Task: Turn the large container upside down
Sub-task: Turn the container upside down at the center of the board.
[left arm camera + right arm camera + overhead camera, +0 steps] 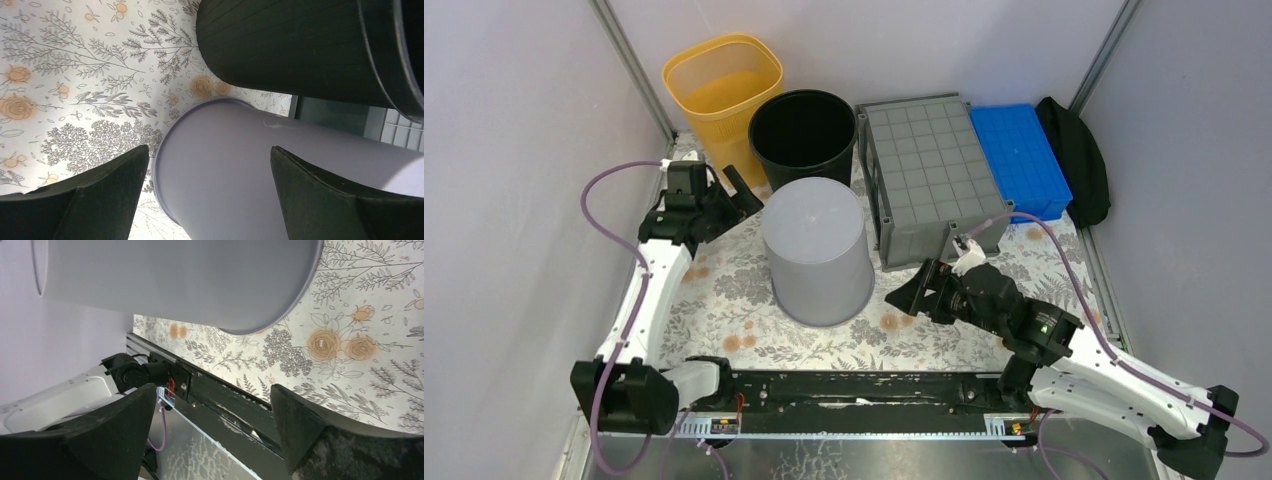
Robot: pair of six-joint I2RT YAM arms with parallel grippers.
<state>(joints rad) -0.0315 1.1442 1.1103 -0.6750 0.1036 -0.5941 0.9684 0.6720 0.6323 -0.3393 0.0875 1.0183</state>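
Currently crate [929, 175] sits at 1 o'clock from table centre, gridded underside up, between black bin [804, 135] and blue tray [1024, 160]. Judged stiff, bulky, fairly light, ribbed-walled; too wide for one gripper. Best hold: thick rim at near wall. Left gripper [742, 192] and right gripper [911, 290] both spread wide, empty, at 10 and 4 o'clock of grey bucket [816, 250].
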